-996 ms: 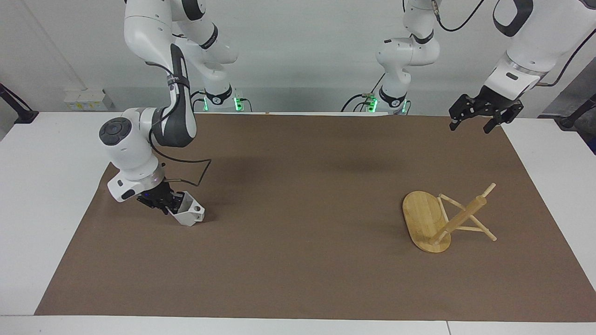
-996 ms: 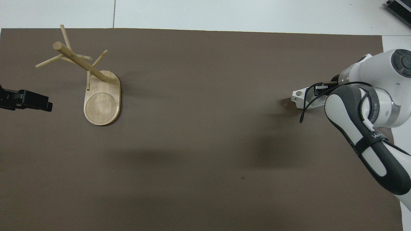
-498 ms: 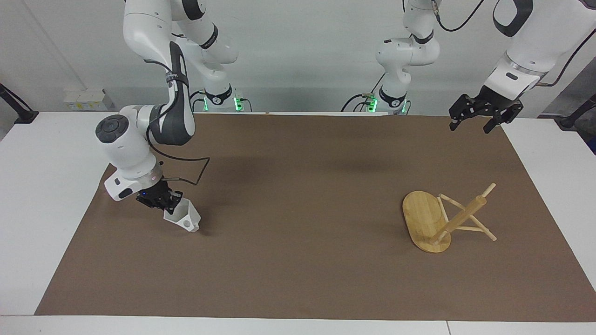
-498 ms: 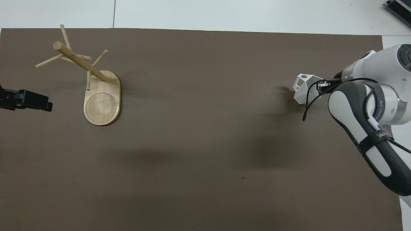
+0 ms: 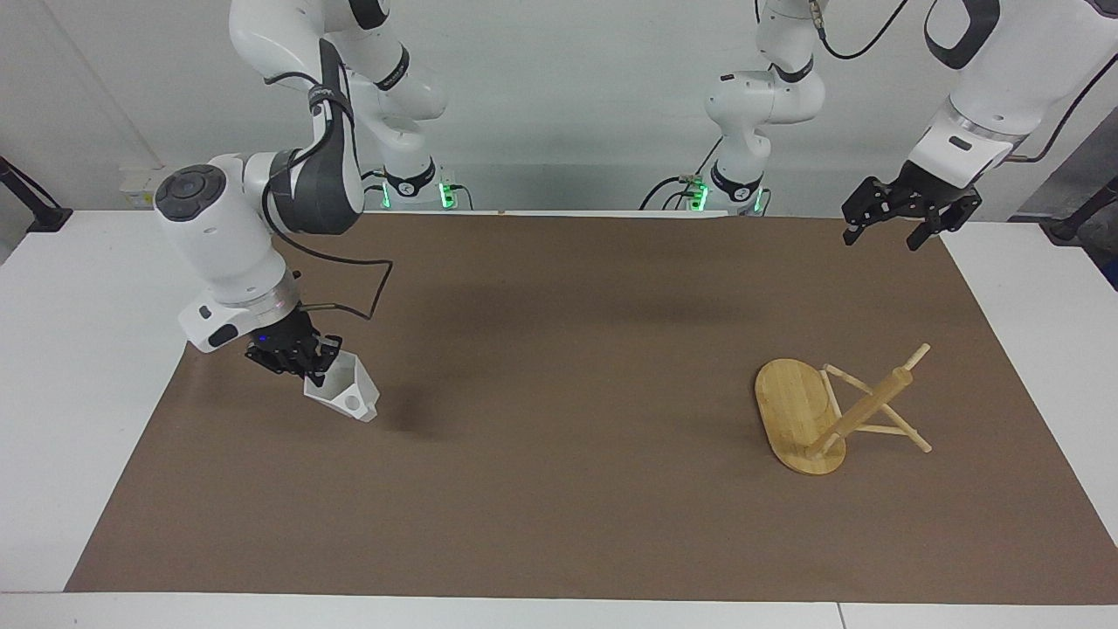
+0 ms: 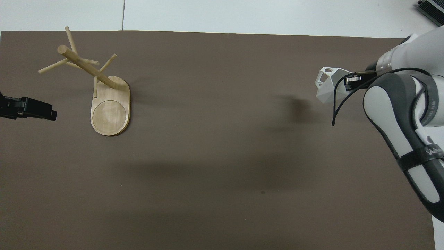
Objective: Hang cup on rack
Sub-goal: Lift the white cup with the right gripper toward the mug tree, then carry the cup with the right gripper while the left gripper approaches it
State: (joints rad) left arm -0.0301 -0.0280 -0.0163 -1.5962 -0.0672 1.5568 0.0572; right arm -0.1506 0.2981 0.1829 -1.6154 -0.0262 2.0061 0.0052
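The right gripper (image 5: pixel 307 365) has its jaws clamped on the rim of the white faceted mug (image 5: pixel 346 393), while the left gripper (image 5: pixel 908 214) has its jaws spread wide with nothing between them. Nearest the robots, the left gripper hangs in the air over the edge of the brown mat (image 5: pixel 559 393) at the left arm's end of the table (image 5: pixel 70 367), its arm waiting there; in the overhead view only its dark tip (image 6: pixel 27 108) shows at the picture's edge. The right gripper is over the mat at the right arm's end and carries the mug clear of the surface, tilted, its blocky handle with the round hole pointing away from the gripper; the mug's shadow lies on the mat apart from it, toward the middle of the table. Farther from the robots than the left gripper stands the bamboo mug tree (image 5: pixel 808 415), upright on its oval base, its round post and thin angled pegs bare, well apart from the mug (image 6: pixel 327 86) and from both grippers.
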